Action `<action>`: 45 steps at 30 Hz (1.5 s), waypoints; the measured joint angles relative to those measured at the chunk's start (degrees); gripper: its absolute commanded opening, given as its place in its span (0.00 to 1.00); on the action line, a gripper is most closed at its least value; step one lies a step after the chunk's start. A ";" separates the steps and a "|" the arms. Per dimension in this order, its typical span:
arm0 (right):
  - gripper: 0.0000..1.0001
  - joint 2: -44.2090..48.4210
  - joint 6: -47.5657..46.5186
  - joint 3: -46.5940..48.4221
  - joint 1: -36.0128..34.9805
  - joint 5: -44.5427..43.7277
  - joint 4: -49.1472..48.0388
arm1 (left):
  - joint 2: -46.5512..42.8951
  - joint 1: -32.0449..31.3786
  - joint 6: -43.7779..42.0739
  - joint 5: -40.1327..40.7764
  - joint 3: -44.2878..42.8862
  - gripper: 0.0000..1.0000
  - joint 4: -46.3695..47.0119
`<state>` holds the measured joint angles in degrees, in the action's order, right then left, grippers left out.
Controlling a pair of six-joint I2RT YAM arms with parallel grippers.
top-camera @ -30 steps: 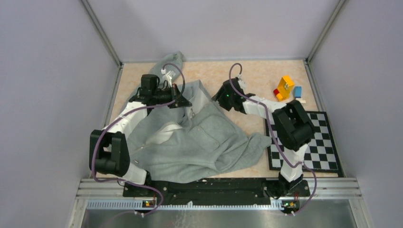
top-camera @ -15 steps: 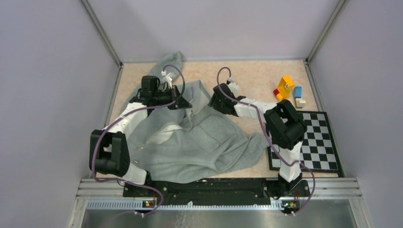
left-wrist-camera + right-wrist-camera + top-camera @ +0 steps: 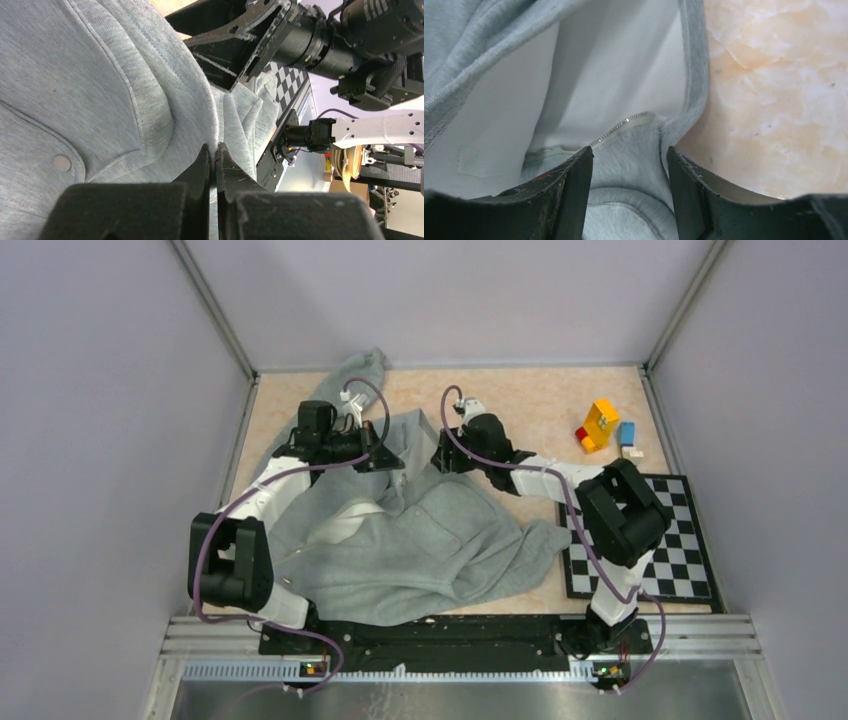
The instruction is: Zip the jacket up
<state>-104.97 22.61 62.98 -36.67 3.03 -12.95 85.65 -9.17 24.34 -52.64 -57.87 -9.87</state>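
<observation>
**Step in hand: securing the jacket's front edges before zipping.**
Top view: the jacket lies rumpled and unzipped on the counter, mostly on the left half. The left gripper and right gripper sit near each other at its far, hem end. Left wrist view: the left gripper is pressed together on a stitched fabric edge; read this as a pinch on the jacket. Right wrist view: the right gripper is spread, with one finger on either side of a grey fold carrying the zipper teeth, below the white lining. It grips nothing. Next, you will likely need to lower the right gripper and close it on that zipper edge. No slider is visible, so locate it first.
</observation>
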 measured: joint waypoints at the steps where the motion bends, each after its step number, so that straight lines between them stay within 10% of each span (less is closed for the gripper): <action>1: 0.53 -0.07 -0.66 0.09 0.55 1.49 -0.13 | 0.00 0.00 -0.02 -0.02 0.04 0.00 -0.02; 45: 0.17 -6.67 -1.99 -4.02 7.30 19.89 -13.07 | 0.00 0.00 -0.02 -0.22 0.13 0.00 0.09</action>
<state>-111.63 20.62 58.96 -29.36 22.92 -26.02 85.65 -9.17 24.32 -52.86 -57.74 -9.78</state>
